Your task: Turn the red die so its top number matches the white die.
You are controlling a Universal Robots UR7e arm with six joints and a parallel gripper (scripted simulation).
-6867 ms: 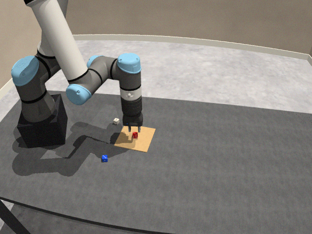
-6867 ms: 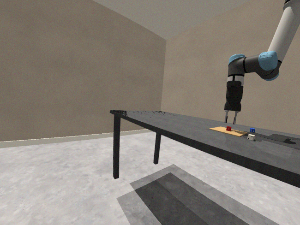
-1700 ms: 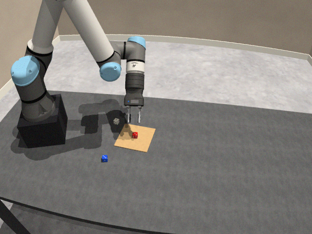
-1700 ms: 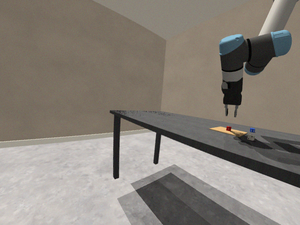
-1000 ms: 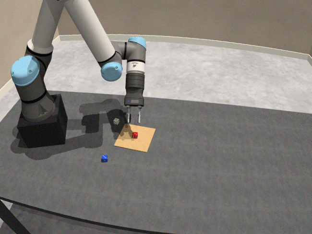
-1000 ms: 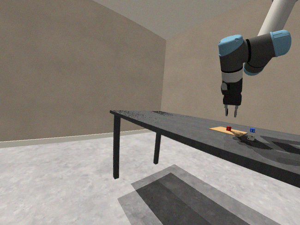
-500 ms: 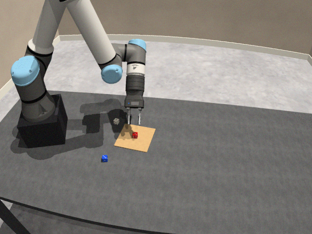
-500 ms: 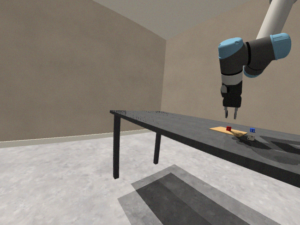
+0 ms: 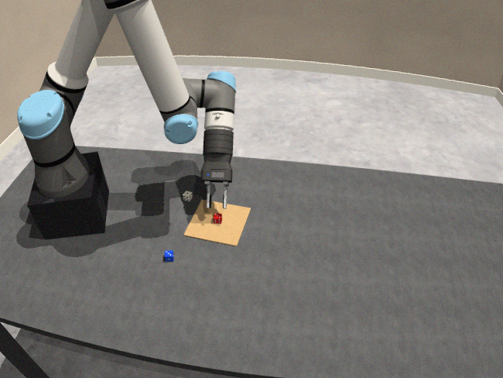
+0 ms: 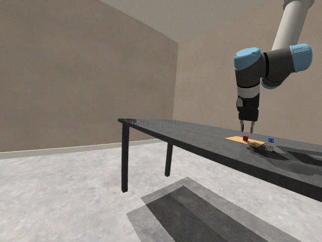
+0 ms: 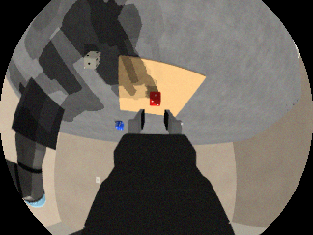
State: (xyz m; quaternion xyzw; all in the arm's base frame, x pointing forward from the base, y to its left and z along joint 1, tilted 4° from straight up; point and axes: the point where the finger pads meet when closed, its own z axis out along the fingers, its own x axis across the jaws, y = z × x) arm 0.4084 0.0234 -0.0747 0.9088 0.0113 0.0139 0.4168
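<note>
The pincer (image 9: pixel 217 206) hangs point-down over the tan mat (image 9: pixel 233 231), its two fingers parted to a moderate gap with nothing between them. In the top view the fingertips sit just above the red die (image 9: pixel 217 218) in the frame, near the mat's upper edge; the exterior view shows the pincer (image 10: pixel 247 130) above the red die (image 10: pixel 245 138) with open air between tips and cube, so there is no contact.

The red die lies flat and fully on the mat, at about its centre. In the wrist view the red die (image 11: pixel 155 98) appears just above the finger gap and on its centre line, so the die lies almost straight below the pincer (image 11: pixel 155 121).

A cube has no long axis; what matters is whether the fingers line up square to a pair of its faces, and that is too small to judge here.

The white die (image 9: pixel 187 196) rests on the dark surface (image 9: pixel 365 264) off the mat, up and left of it, in shadow; its pips cannot be read. The blue die (image 9: pixel 169 255) lies lower left, well apart.
</note>
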